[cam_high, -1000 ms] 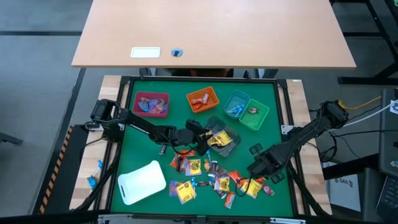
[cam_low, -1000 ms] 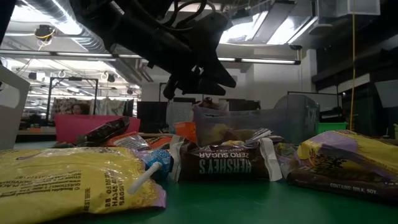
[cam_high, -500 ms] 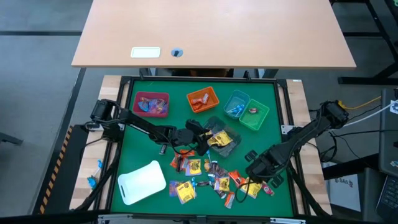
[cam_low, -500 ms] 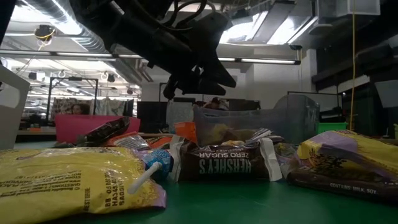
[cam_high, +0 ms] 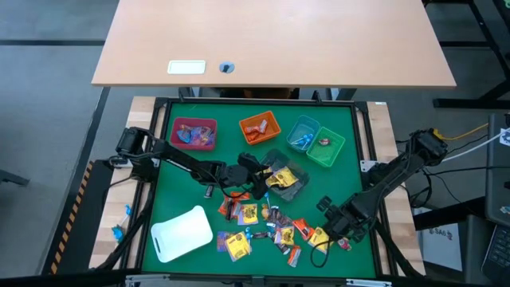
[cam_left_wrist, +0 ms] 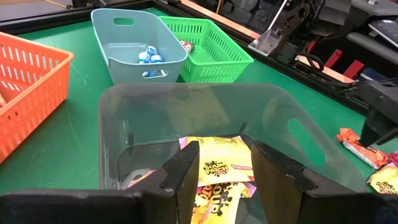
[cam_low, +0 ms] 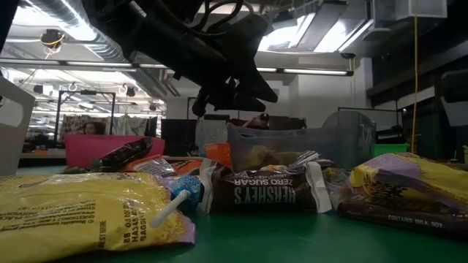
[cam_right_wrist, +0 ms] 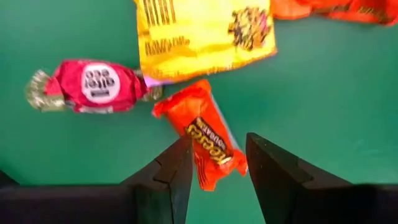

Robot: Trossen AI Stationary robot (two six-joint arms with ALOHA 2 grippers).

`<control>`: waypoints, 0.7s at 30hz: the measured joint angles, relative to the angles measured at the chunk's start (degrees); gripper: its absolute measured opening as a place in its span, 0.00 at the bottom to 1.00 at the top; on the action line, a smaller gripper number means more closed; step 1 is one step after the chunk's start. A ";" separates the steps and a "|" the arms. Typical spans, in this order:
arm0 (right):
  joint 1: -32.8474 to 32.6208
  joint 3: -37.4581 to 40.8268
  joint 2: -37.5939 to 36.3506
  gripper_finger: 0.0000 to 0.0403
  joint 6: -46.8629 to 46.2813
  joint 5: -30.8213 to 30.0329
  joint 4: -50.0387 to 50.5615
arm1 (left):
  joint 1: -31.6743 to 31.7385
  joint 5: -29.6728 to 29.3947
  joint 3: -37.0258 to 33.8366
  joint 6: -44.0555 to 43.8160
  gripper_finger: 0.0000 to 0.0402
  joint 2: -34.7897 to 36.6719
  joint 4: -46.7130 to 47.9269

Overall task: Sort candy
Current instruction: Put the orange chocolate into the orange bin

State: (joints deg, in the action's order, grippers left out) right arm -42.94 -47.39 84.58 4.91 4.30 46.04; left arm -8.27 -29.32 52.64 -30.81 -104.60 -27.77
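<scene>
Right claw (cam_right_wrist: 216, 163) shifted over orange Reese's packet (cam_right_wrist: 205, 134), brown Hershey's Zero Sugar pack (cam_low: 259, 191)

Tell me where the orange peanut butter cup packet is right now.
In the right wrist view the orange packet lies on the green mat directly before the right tool, beside a red round sweet and below a yellow packet.

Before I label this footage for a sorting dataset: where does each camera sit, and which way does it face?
High view: overhead, looking straight down; both arms, left hand above the grey bin, right hand by the candy pile.
Low view: table height, facing the room; one arm overhead, a Hershey's packet close.
Left wrist view: looks past open fingers into the grey bin.
Right wrist view: looks down past open fingers on an orange packet.
Shared: the grey bin.
</scene>
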 joint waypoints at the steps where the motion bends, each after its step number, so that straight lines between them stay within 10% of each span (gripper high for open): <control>1: 0.00 0.36 0.00 0.37 -0.05 0.81 0.00 | 0.00 0.00 0.00 0.00 0.34 0.00 0.00; 21: -0.20 6.96 -0.15 0.37 -1.59 1.29 -6.49 | -0.02 0.00 0.00 0.00 0.34 0.02 0.00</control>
State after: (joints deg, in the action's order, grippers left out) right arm -43.13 -40.43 84.42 3.32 5.58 39.55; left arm -8.29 -29.32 52.64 -30.81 -104.57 -27.77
